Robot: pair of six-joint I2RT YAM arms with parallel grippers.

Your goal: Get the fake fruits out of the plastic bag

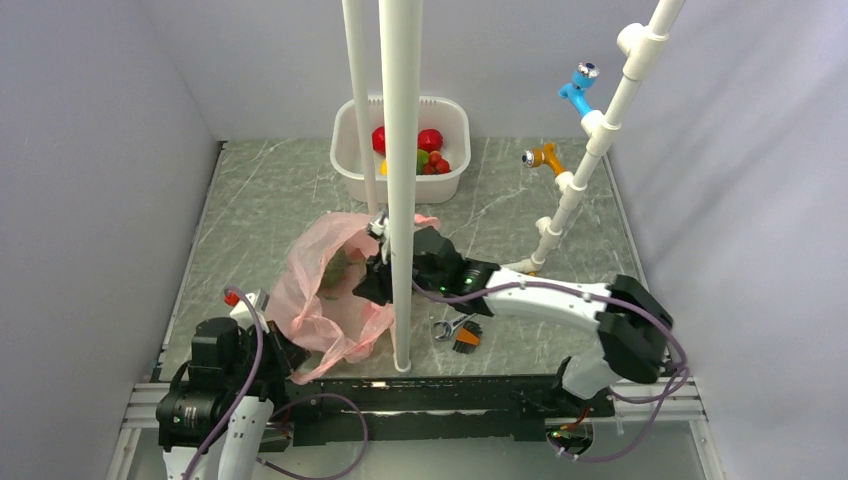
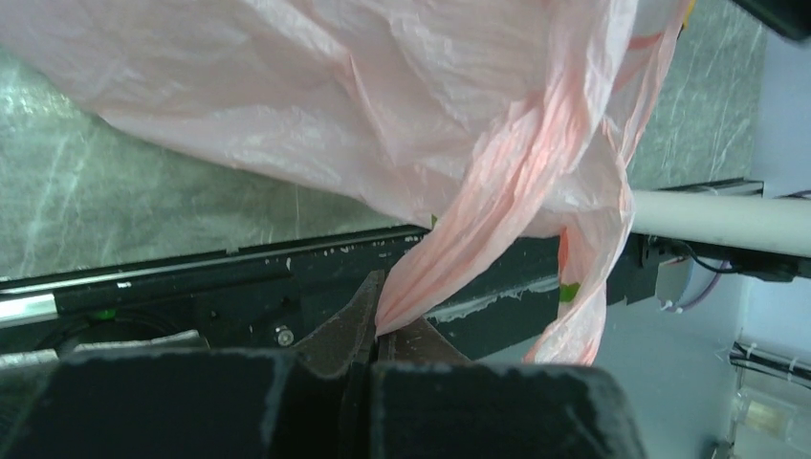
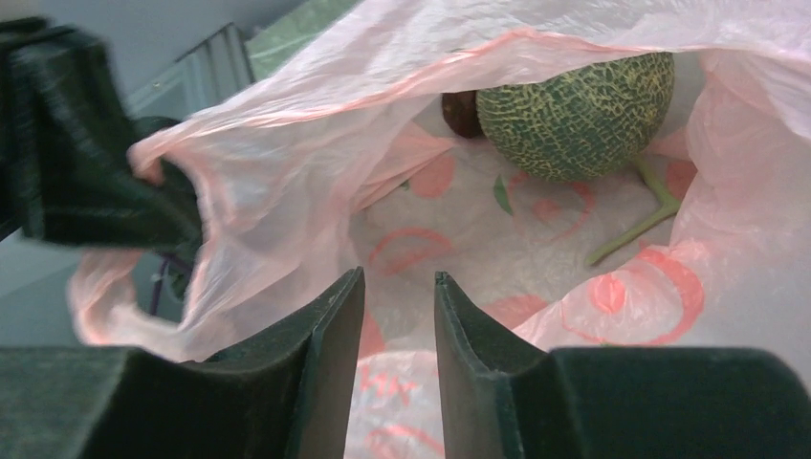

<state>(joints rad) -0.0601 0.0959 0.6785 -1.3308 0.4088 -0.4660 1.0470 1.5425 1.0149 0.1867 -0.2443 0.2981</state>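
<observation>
Bag (image 1: 325, 290) centre-left in top view, handle clenched in left gripper (image 2: 379, 327); right gripper (image 3: 399, 279) at bag mouth, jaws slightly parted, grasping nothing; melon (image 3: 574, 115) inside, upper right; red fruits (image 1: 430, 140) in tub (image 1: 345, 157), top centre.

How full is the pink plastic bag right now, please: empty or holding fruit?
Not empty: inside the plastic bag lie a netted green melon and a small dark piece beside it.

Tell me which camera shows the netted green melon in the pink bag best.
Right wrist: the netted dull-green toy melon shows clearly inside the open pink plastic bag. Top external gives only a green smudge through the film; left wrist shows just the bag's outside.
</observation>
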